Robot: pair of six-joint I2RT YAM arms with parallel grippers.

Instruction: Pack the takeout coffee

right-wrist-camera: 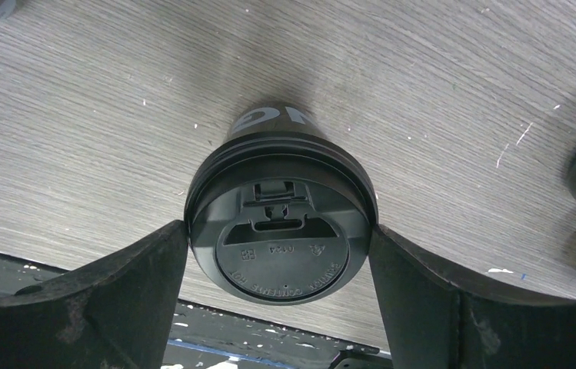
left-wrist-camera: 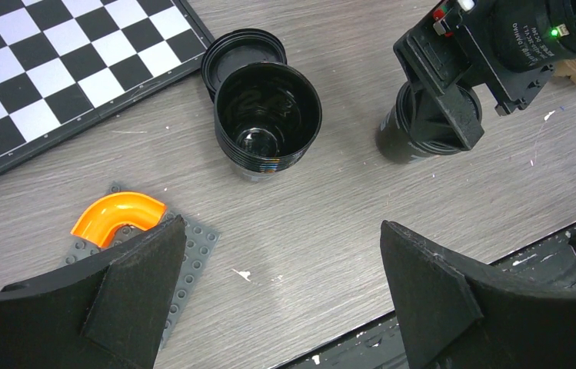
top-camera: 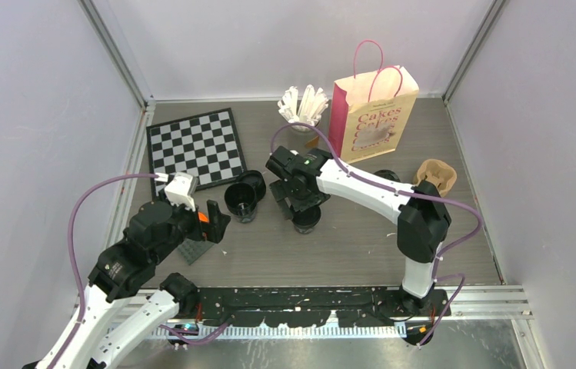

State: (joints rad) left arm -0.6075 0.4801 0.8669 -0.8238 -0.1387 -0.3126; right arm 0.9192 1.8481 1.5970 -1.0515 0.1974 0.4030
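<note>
A lidded black takeout coffee cup stands on the table at mid-scene. My right gripper is over it, and both fingers touch the lid's rim, one on each side. Left of it stands an open black cup with its loose black lid lying against its far side. Another black cup shows behind the right arm. The pink paper bag stands upright at the back. My left gripper hovers open over bare table, near the open cup, with nothing in it.
A chessboard lies at the back left. A grey studded plate with an orange curved piece is under my left finger. A grey cup of white sticks stands left of the bag. A brown pulp carrier sits at right.
</note>
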